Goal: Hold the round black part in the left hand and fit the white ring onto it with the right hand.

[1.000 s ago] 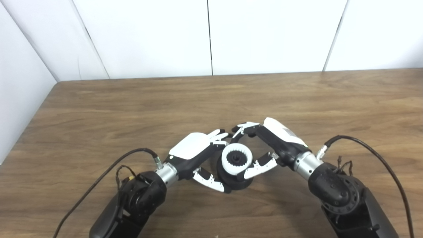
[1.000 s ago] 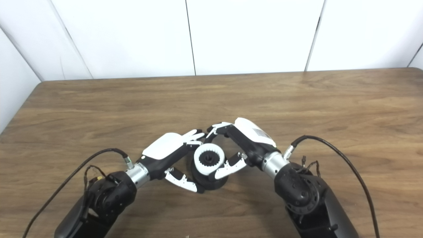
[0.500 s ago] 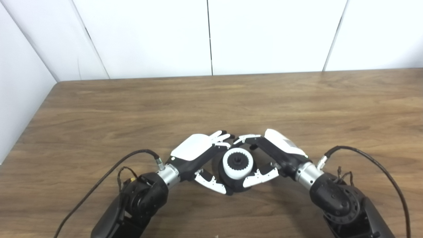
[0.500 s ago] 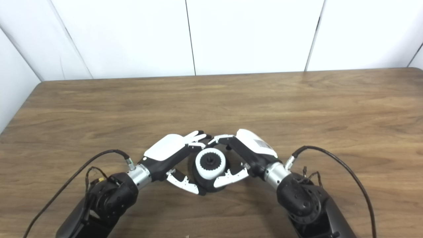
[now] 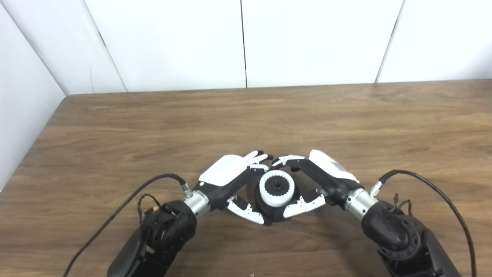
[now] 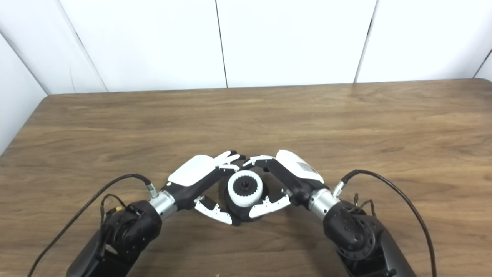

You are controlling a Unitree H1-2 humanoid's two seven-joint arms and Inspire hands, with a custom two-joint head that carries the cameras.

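A brown wooden table (image 5: 346, 115) with a clear grain fills most of both views, its top matte with a few soft pale reflections, its far edge meeting a white panelled wall (image 5: 307, 38) divided by thin dark vertical seams. At the left the table's rounded corner stands close to another white wall panel (image 5: 23, 107) that angles toward the camera. Near the front middle of the table, the round black part (image 5: 269, 213) rests between the two hands, and the white ring (image 5: 276, 189) sits on top of it, its toothed inner edge circling a dark hub at the centre. The left hand (image 5: 234, 181) is open round the black part from the left, fingers (image 5: 258, 157) stretched out toward the far side and thumb (image 5: 246, 209) by the near side, not clearly gripping it. The right hand (image 5: 315, 177) comes in from the right, its fingers arched over the far side of the ring and its thumb (image 5: 301, 204) lying against the near right side; it appears to be clasping the ring, though actual contact is hard to make out. The fingertips of the two hands almost meet behind the ring. A black cable (image 5: 115, 207) loops from the left wrist over the table, and another cable (image 5: 442, 192) arcs from the right wrist.
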